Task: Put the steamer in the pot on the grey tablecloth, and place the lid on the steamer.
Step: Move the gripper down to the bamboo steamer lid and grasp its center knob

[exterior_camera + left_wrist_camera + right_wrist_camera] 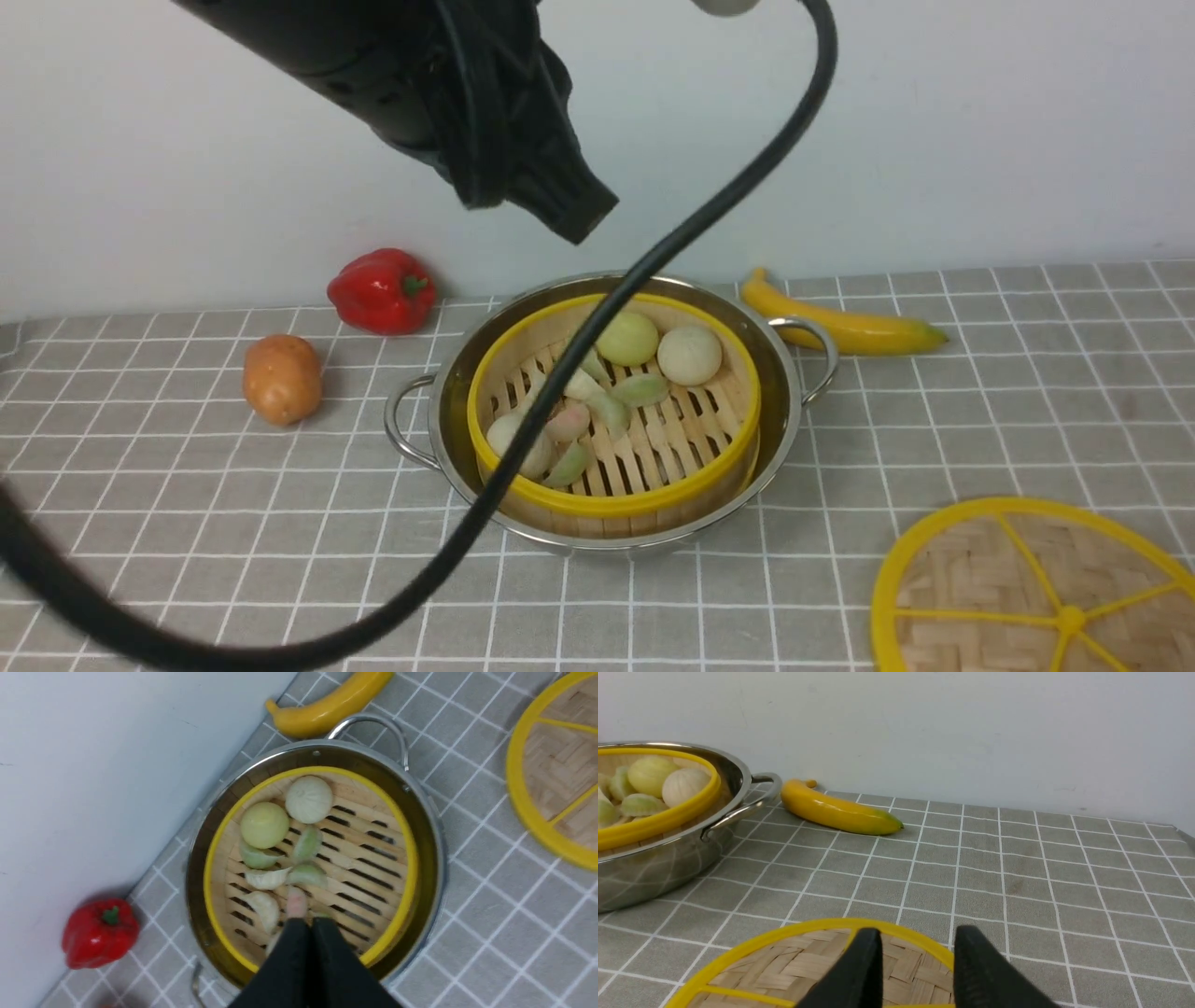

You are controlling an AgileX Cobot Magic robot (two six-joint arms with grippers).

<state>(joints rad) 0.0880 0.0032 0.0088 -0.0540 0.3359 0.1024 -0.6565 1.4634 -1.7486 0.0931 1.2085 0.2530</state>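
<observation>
The steamer, a bamboo basket with a yellow rim and pale buns and dumplings on its slats, sits inside the steel pot on the grey tablecloth. My left gripper hangs above the pot, shut and empty; the left wrist view shows its fingers pressed together over the steamer. The lid lies flat at the front right. My right gripper is open, held well above the table on the near side of the lid. The front view does not show the right gripper.
A red pepper and a potato lie left of the pot. A banana lies behind it on the right, near the wall. A black cable loops across the front view.
</observation>
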